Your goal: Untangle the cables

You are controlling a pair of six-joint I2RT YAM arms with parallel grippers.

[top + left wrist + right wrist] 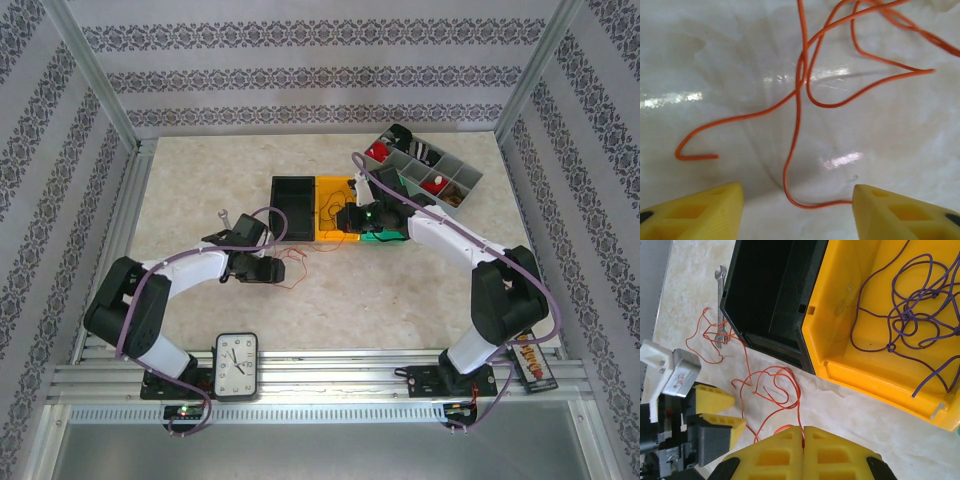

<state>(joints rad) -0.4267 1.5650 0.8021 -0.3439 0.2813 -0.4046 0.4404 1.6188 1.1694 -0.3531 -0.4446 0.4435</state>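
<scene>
Gaping wide and empty, the left gripper (797, 192) has its yellow jaws either side of thin curly orange wires (799, 125) lying on the pale marbled tabletop (715, 75). The right gripper (802, 429) is closed tight on one strand of them. Tangled dark purple wires (912, 315) lie in the yellow plastic bin (840, 305).

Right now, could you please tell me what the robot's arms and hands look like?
The left arm and right arm have white and black links on black bases, each trailed by a lilac cable. The left hand and right hand carry blocky yellow fingers with recessed pockets. A green light glows at the right wrist.
</scene>
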